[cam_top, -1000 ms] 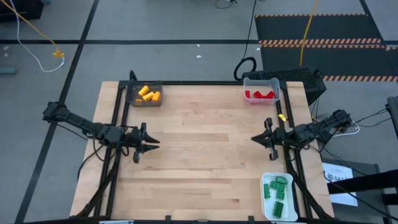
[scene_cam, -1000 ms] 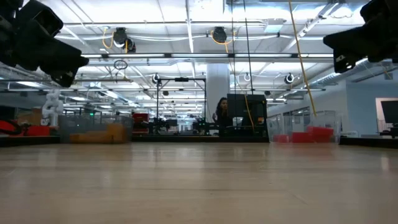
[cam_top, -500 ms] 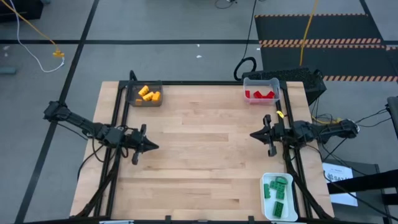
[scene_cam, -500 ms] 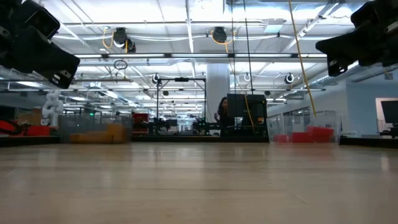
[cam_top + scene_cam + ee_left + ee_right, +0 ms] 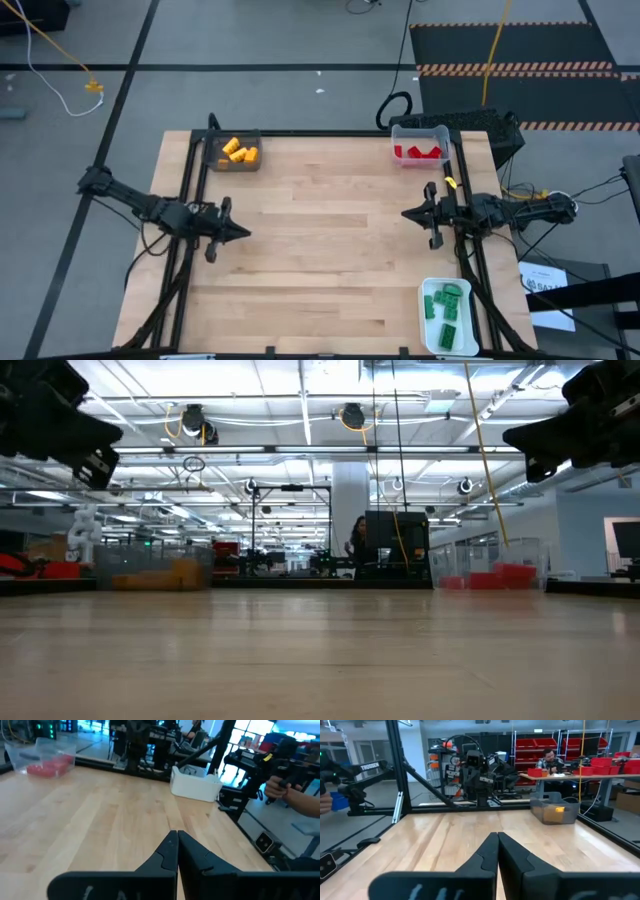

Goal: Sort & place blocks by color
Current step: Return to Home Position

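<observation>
Left hand (image 5: 245, 234) mid-left, right hand (image 5: 406, 214) mid-right, both closed, empty, yellow blocks (image 5: 238, 152) upper left, red blocks (image 5: 418, 152) upper right, green blocks (image 5: 445, 303) lower right.

Sorted bricks, seen from above. The yellow-orange blocks (image 5: 237, 152), a loose cluster of small studded pieces, lay in the dark tray (image 5: 214, 150) at the upper left corner of the counter (image 5: 320, 250). The red blocks (image 5: 418, 152) were heaped in the clear tray (image 5: 418, 128) at the upper right corner. The green blocks (image 5: 446, 305) lay spread out in the white tray (image 5: 471, 320) at the lower right edge.
</observation>
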Tool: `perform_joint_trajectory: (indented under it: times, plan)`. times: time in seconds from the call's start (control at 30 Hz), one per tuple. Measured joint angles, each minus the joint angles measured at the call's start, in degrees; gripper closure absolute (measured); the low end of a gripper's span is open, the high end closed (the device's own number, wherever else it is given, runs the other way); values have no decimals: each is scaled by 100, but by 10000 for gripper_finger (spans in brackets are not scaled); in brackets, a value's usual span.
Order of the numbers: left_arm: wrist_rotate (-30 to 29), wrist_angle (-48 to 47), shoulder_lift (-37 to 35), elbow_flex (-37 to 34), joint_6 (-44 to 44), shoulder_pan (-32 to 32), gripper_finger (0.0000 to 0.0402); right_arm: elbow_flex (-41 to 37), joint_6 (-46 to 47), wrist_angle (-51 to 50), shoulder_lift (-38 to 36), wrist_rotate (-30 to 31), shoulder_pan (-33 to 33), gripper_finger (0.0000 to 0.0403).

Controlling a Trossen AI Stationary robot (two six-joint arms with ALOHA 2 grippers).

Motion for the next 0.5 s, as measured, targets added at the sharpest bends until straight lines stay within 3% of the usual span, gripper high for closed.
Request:
perform_joint_trajectory:
  times: [0.2, 0.37, 0.5]
  plan:
    - [-383, -1124, -373, 752, 450, -57, 401, 0, -76, 113, 0, 7, 2, 403]
    - [-280, -1031, -700, 741, 928, 17, 401, -4, -139, 223, 0, 7, 2, 403]
    - [290, -427, -861, 381, 1060, 175, 401, -4, -163, 296, 0, 3, 2, 403]
